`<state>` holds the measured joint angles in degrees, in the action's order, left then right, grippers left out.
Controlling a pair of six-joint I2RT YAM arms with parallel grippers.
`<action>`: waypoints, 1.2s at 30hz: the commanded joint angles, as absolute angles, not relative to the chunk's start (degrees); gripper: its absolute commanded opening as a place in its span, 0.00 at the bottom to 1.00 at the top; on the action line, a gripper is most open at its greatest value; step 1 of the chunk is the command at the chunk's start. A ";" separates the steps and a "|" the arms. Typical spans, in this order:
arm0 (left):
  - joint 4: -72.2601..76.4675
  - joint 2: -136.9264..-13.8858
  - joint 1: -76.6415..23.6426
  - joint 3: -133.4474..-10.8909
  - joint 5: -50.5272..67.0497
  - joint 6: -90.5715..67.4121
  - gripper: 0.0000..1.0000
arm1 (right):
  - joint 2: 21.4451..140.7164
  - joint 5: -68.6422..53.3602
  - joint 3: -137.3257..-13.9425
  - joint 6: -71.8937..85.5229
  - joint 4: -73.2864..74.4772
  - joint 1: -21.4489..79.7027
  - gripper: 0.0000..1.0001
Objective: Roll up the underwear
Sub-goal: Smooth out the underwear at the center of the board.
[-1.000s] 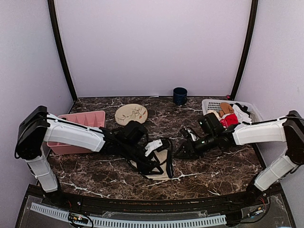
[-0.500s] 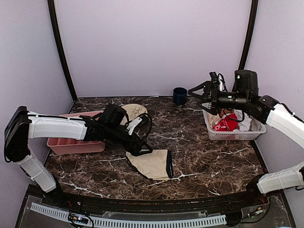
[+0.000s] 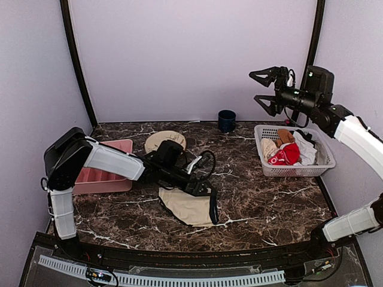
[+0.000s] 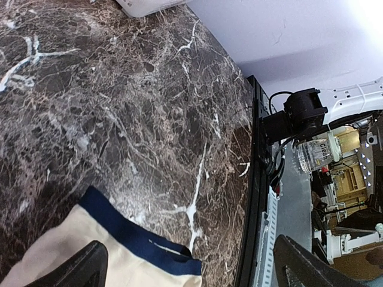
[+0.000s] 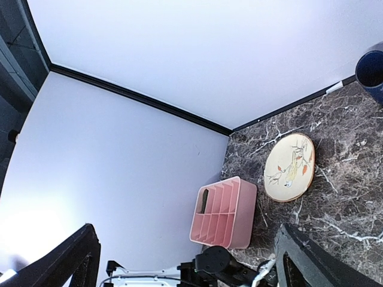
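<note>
**Left gripper (image 3: 202, 188) spread low at the underwear (image 3: 190, 207); right gripper (image 3: 259, 88) raised and open**

The left gripper (image 4: 188, 245) sits low over the dark marble surface (image 3: 263, 203), at the far edge of the underwear. Its two fingers are set wide apart and nothing is between them. From the left wrist camera the cream fabric (image 4: 128, 266) with its dark trim lies under the gripper, toward the left finger. Whether a finger touches the cloth cannot be told.

The underwear lies flat near the front middle of the surface, with its dark band along the right side.

Further back on the left, a pink tray (image 3: 114, 178) with ribbed dividers stands partly behind the left arm. A round patterned plate (image 3: 166, 142) lies just beyond it.

On the right, a white basket (image 3: 293, 171) holds a heap of clothes, among them a red garment (image 3: 287, 154). A dark blue mug (image 3: 226, 120) stands by the back wall, between the plate and the basket.

The right gripper is held high in the air above the basket's far side, well away from the underwear. Its fingers are spread and empty. Its wrist camera looks across at the wall corner, the pink tray (image 5: 224, 212), the plate (image 5: 289, 167) and the rim of the mug (image 5: 372, 67).
</note>
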<state>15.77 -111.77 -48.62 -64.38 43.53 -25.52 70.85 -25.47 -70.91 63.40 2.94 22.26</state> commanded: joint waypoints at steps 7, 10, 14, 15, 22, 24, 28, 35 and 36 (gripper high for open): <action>26.88 -124.88 -49.00 -74.97 47.33 -30.46 0.99 | 73.25 -26.48 -75.39 68.48 -1.43 20.06 1.00; 28.68 -129.98 -49.04 -76.93 48.35 -32.42 0.99 | 74.23 -27.13 -75.79 68.62 -1.24 19.42 1.00; 28.93 -133.30 -48.99 -77.38 49.52 -32.07 0.99 | 74.89 -29.48 -75.96 69.03 -2.66 17.99 1.00; 27.98 -132.95 -48.96 -77.46 49.56 -31.21 0.99 | 75.07 -30.11 -76.37 69.10 -2.80 17.54 0.99; 20.46 -116.67 -47.20 -70.26 46.23 -27.02 0.99 | 75.62 -33.29 -76.95 70.17 -4.89 14.16 1.00; 18.85 -111.99 -45.47 -65.72 44.62 -26.28 0.99 | 76.07 -34.05 -77.14 70.23 -5.33 13.66 0.99; 16.19 -105.53 -42.00 -56.84 42.87 -23.89 0.99 | 76.21 -35.12 -76.58 70.35 -5.74 13.06 0.99; 19.84 -102.89 -37.33 -47.61 42.89 -24.99 0.99 | 77.25 -36.57 -74.76 73.76 -11.09 12.66 0.99; 21.02 -103.37 -36.99 -46.62 42.89 -25.15 0.99 | 77.43 -36.63 -74.79 73.73 -11.08 12.66 0.99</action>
<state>19.77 -103.50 -37.89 -50.54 43.07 -25.89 76.23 -34.96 -75.11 72.23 -6.48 13.10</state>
